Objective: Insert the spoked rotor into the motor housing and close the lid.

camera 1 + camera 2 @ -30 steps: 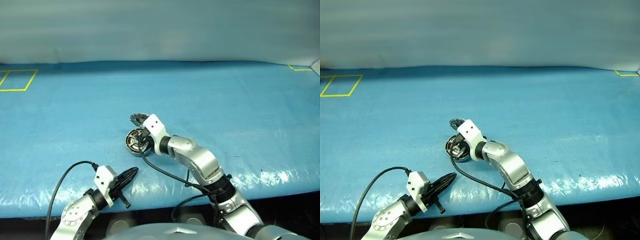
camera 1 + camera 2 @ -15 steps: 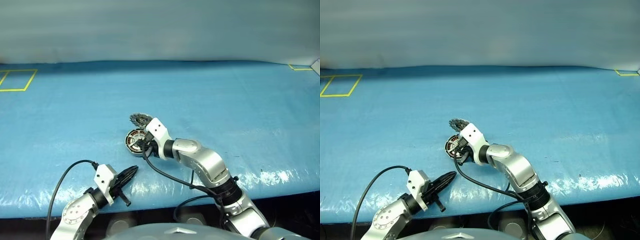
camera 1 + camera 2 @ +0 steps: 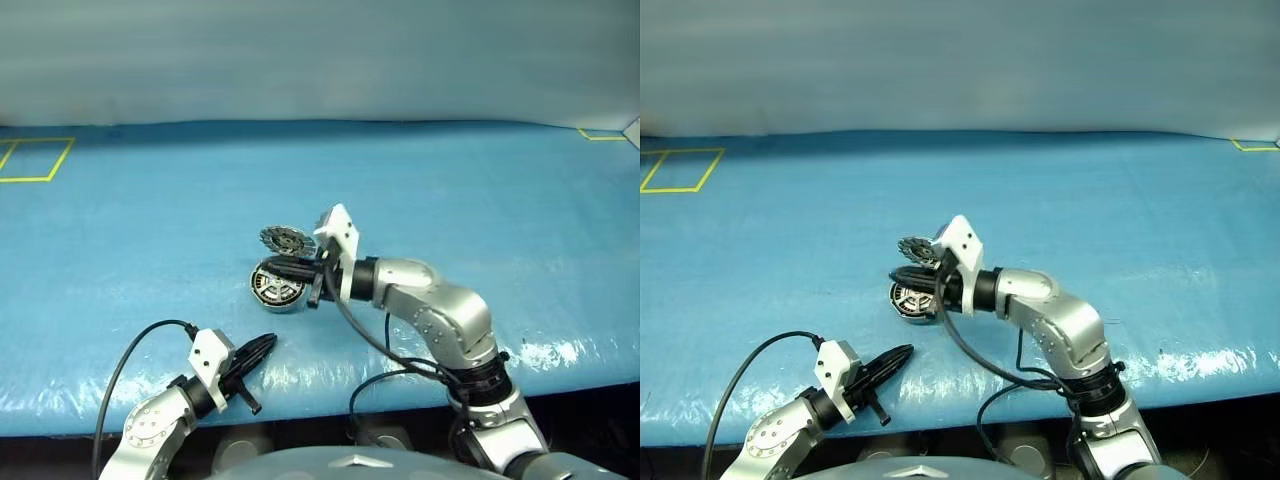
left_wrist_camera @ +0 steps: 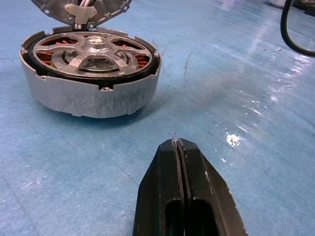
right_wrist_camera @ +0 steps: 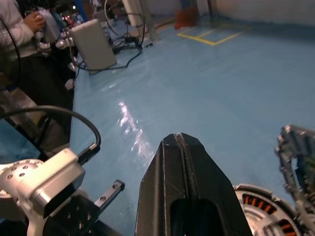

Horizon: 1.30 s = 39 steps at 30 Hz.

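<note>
Near the centre of the left eye view we see the motor housing [image 3: 277, 287] on the blue table [image 3: 480, 200], with the spoked rotor [image 4: 93, 47] seated inside its copper windings. The lid [image 3: 283, 240] stands open at the housing's upper edge. Our right gripper [image 3: 272, 264] hovers just above the housing, fingers pressed together, empty. Our left gripper [image 3: 262, 347] sits at lower left, fingers together too.

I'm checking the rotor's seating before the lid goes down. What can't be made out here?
- Motor housing, head views: too small to judge the spoked rotor; the right hand hangs just over it.
- Lid, left wrist view: cut off by the edge, hinge barely seen.
- Housing, right wrist view: cut by the edge, partly behind the right hand's shut fingers.
</note>
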Motion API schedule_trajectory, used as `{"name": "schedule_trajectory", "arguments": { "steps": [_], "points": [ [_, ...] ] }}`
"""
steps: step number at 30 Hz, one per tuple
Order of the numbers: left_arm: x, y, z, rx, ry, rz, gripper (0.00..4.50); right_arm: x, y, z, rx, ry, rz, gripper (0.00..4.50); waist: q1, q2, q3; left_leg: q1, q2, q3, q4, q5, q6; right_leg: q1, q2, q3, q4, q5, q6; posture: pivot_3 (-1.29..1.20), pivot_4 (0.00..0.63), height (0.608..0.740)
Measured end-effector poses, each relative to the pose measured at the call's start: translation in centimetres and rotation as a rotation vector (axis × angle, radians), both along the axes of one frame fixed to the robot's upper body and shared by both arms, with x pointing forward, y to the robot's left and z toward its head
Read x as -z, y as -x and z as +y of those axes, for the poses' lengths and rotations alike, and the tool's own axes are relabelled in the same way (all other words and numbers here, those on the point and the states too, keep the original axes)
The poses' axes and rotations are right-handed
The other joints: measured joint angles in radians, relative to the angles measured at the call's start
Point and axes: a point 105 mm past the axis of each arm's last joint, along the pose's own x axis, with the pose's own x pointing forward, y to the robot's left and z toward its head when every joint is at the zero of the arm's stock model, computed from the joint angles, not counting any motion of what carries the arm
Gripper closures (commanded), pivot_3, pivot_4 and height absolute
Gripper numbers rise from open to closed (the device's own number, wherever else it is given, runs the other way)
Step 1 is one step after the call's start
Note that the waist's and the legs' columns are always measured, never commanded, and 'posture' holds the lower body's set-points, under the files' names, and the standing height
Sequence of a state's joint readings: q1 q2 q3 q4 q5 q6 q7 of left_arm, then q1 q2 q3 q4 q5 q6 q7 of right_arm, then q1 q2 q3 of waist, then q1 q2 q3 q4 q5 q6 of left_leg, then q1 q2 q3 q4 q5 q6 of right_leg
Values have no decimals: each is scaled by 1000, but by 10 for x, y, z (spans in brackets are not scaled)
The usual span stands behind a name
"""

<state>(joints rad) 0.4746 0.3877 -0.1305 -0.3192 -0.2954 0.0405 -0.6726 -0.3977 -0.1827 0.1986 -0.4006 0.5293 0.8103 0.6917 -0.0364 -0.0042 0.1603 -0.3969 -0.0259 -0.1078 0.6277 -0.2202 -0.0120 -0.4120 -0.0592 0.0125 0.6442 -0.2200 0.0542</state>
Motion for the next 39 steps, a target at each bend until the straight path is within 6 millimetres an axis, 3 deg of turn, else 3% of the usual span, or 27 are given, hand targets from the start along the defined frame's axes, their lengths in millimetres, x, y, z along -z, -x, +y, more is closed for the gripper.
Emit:
{"name": "schedule_trajectory", "arguments": {
  "steps": [3,5,10,13,16,19,26,32,39],
  "points": [
    [-1,-1,-1,9,2,-4,4460,-22,-31,-14,164,-88,-45,4500,-1,0,0,0,0,1,0,0,0,0,0,0,0,0,0,0,150,740],
    [-2,-2,-2,16,3,-10,4460,-23,-56,-28,306,-68,-70,4500,0,0,0,0,0,1,0,0,0,0,0,0,0,0,0,0,150,740],
    [-6,-5,-4,24,2,-43,4460,17,-94,-42,456,168,-111,4500,0,1,0,0,-1,2,-1,0,0,-1,0,1,0,1,-1,0,150,740],
    [-10,-7,-5,11,-1,-85,4460,36,-107,-35,455,206,-102,4500,-6,1,1,1,-1,4,-1,0,0,-1,1,2,0,1,-1,0,150,740],
    [-12,-7,-5,-6,-10,-115,4460,39,-116,-22,430,188,-107,4500,-9,2,1,1,-1,4,-1,0,0,-1,3,2,0,2,-3,0,150,740],
    [-9,-3,-3,-28,-15,-115,4460,37,-114,-6,346,145,-97,4500,-8,2,1,1,-1,3,-1,0,0,0,4,2,0,2,-3,0,150,740],
    [-8,-3,3,-90,-12,-148,4460,51,-83,16,35,131,13,4500,-3,2,1,1,-1,3,0,0,0,0,3,2,0,2,-2,0,150,740],
    [-8,-4,7,-157,-6,-184,4460,56,-57,18,-127,178,66,4500,-1,3,1,1,-1,3,0,0,0,0,3,2,0,2,-2,0,150,740],
    [-7,-6,8,-170,-10,-189,4460,88,-30,16,-132,191,186,4500,-1,2,1,1,-1,3,0,0,0,0,3,2,0,2,-2,0,150,740]
  ]
}}
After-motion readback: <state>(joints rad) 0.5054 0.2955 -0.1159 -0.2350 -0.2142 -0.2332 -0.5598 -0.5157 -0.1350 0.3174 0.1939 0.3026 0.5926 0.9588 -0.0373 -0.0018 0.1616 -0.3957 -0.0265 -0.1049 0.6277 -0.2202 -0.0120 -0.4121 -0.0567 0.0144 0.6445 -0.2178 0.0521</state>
